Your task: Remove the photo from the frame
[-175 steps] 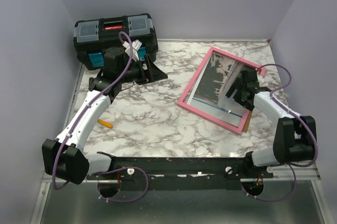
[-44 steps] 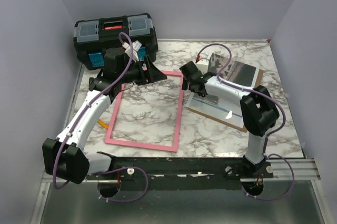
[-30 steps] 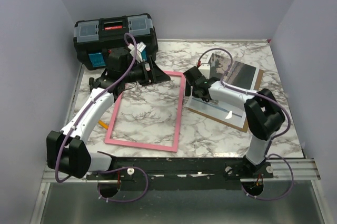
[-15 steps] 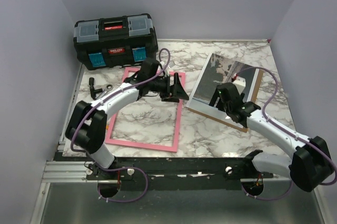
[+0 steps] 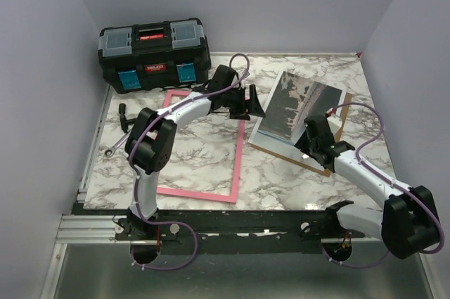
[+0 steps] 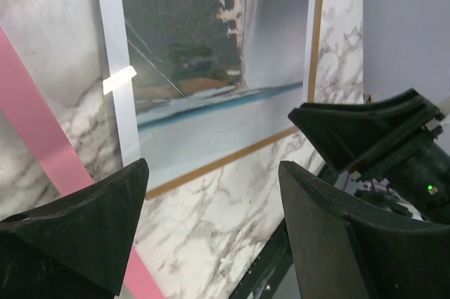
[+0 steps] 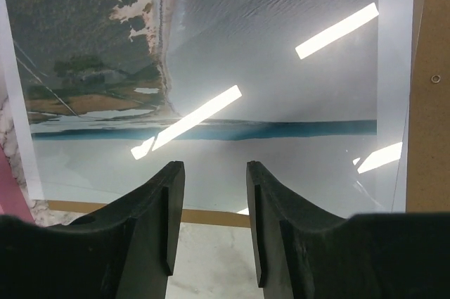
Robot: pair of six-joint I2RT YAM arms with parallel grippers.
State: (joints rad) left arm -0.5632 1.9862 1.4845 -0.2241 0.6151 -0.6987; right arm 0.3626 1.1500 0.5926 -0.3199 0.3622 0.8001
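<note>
Hovering empty over photo (image 7: 211, 67), both jaws parted

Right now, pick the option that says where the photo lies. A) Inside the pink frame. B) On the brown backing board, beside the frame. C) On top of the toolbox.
B: the photo lies flat on the brown backing board, outside the pink frame, through which only bare marble shows.
</note>
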